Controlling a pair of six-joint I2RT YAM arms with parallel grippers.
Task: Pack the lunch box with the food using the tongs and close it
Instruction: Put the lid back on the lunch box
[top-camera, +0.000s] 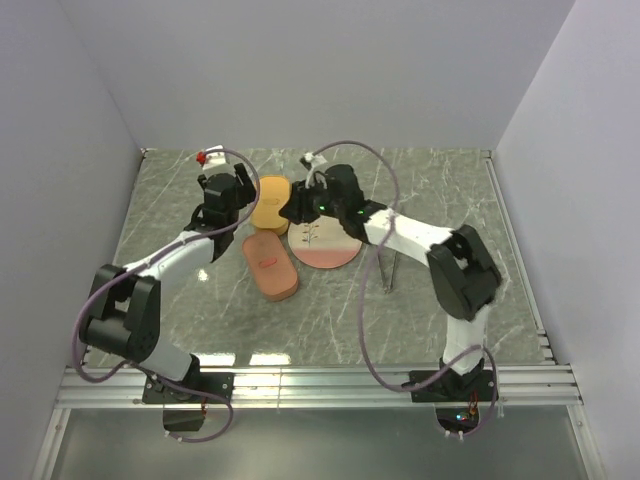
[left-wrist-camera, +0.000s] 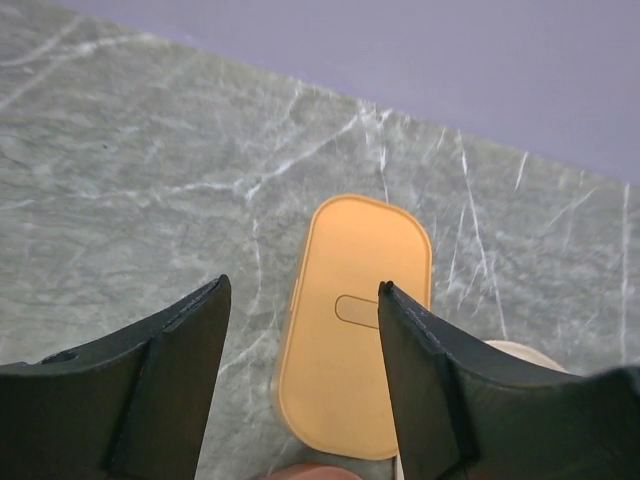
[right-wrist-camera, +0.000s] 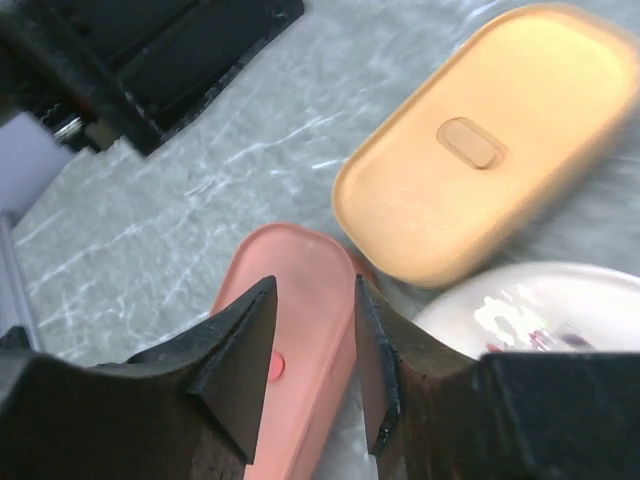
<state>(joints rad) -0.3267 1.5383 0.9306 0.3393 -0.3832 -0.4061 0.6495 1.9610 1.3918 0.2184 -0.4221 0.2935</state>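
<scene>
The lunch box shows as two oblong pieces with flat tops: a pink one (top-camera: 270, 265) (right-wrist-camera: 300, 300) and an orange one (top-camera: 270, 205) (left-wrist-camera: 355, 325) (right-wrist-camera: 480, 140). My left gripper (top-camera: 238, 186) (left-wrist-camera: 304, 286) hangs open above the orange piece, holding nothing. My right gripper (top-camera: 298, 206) (right-wrist-camera: 314, 284) is open by the right edge of the orange piece, with nothing between its fingers. The tongs (top-camera: 389, 272) lie on the table to the right of the plate, away from both grippers. No food shows clearly in any view.
A round cream-and-pink plate (top-camera: 323, 243) (right-wrist-camera: 540, 310) lies just right of the two pieces, under the right arm. The marble table (top-camera: 440, 200) is walled on the left, back and right. The left arm's black wrist (right-wrist-camera: 150, 50) is close to my right gripper.
</scene>
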